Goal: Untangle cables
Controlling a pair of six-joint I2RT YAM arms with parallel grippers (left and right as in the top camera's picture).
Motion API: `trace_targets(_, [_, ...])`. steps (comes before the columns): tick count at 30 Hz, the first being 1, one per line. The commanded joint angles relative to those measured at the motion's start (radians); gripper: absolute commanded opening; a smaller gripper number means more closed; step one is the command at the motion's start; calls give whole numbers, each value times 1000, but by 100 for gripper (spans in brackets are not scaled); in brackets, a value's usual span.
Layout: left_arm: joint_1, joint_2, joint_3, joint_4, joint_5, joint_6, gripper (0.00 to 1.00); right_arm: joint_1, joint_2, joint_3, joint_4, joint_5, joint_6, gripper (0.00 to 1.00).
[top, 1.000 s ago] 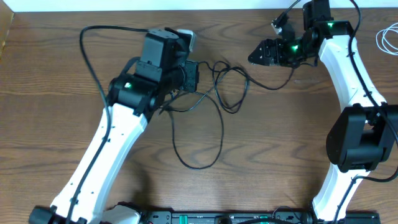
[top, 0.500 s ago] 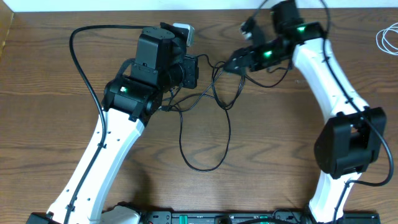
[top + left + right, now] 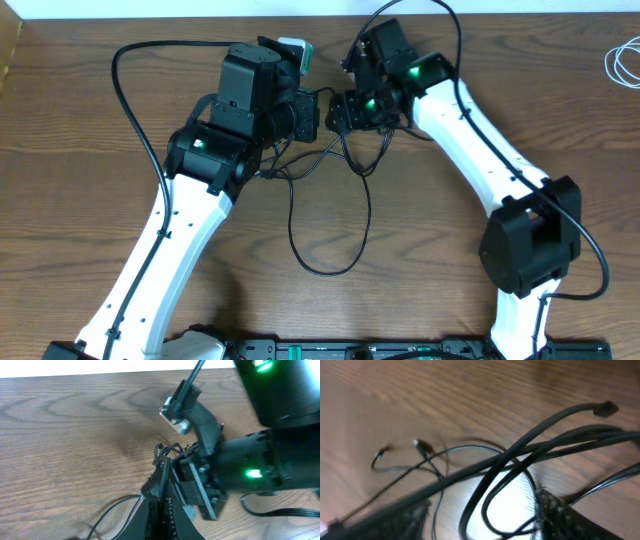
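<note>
The black cables (image 3: 369, 205) lie tangled at the table's upper middle, one long loop trailing toward the front. My left gripper (image 3: 306, 116) is shut on a bunch of these black cables (image 3: 163, 465); its fingers (image 3: 150, 522) meet at the bottom of the left wrist view. My right gripper (image 3: 340, 110) sits right beside it, jaws apart. In the right wrist view, black cable loops (image 3: 520, 455) run between the spread fingers (image 3: 560, 515), which do not press on them. Small plug ends (image 3: 420, 445) rest on the wood. The white cable (image 3: 612, 65) lies apart at the far right.
The left arm's own thick black wire (image 3: 116, 75) arcs over the upper left of the table. The two wrists stand nearly touching at the top centre. The table's back edge (image 3: 180, 14) runs just behind them.
The right arm has swung left across the table to the left gripper and the tangle, its jaws narrowing. The left arm shifted slightly at first, then held still on the cables.
</note>
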Motion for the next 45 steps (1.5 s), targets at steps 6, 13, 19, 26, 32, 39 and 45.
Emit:
trace_targets(6, [5, -12, 15, -2, -24, -9, 7, 23, 58, -23, 33, 211, 152, 28])
trace_targets(13, [5, -12, 15, -5, -50, -9, 7, -56, -2, 31, 11, 221, 138, 1])
trace_targets(19, [14, -12, 15, -29, -152, -9, 7, -224, -129, 82, -34, 172, 61, 1])
trace_targets(26, [108, -12, 15, -56, -175, -10, 7, -475, -243, 85, -50, -75, -52, 1])
trace_targets(32, [243, -12, 15, -88, -198, -7, 7, -614, -246, 85, -101, -120, -113, 1])
trace_targets(39, [419, -12, 15, -108, -198, 11, 7, -671, -246, 85, -156, 35, -122, 1])
trace_targets(45, [555, -12, 15, -108, -198, 26, 7, -714, -227, 84, -216, 76, -118, 1])
